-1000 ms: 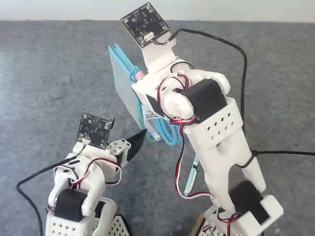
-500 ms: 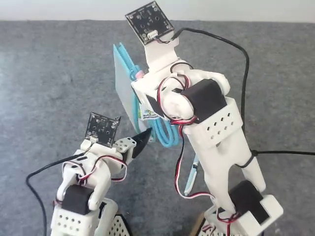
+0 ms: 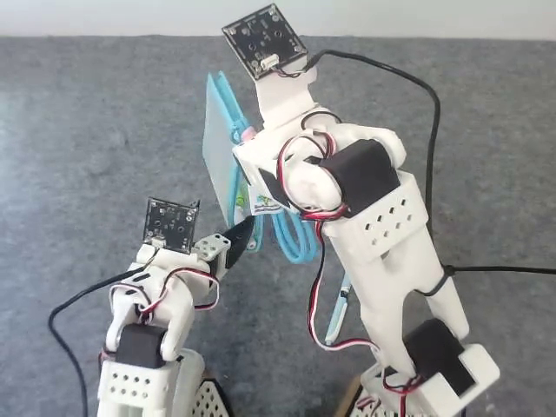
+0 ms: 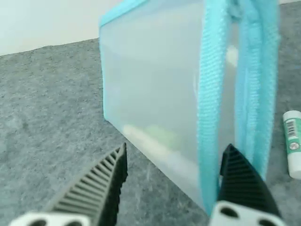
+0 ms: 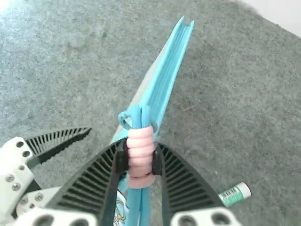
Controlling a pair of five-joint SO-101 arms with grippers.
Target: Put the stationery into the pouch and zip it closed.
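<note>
The translucent, turquoise-edged zip pouch (image 3: 219, 139) hangs clear of the grey felt worktop (image 3: 87, 130), pinched between your right jaws by the pink ribbed sleeve (image 5: 140, 155) on its strap. Your left jaws stand wide, the pouch's lower edge just ahead, nearer one finger. Centre that edge before closing, I'd judge. A white glue stick (image 5: 235, 194) lies on the worktop beyond them.

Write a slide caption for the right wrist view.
Right gripper pinches the blue pouch by its pink pull.
</note>
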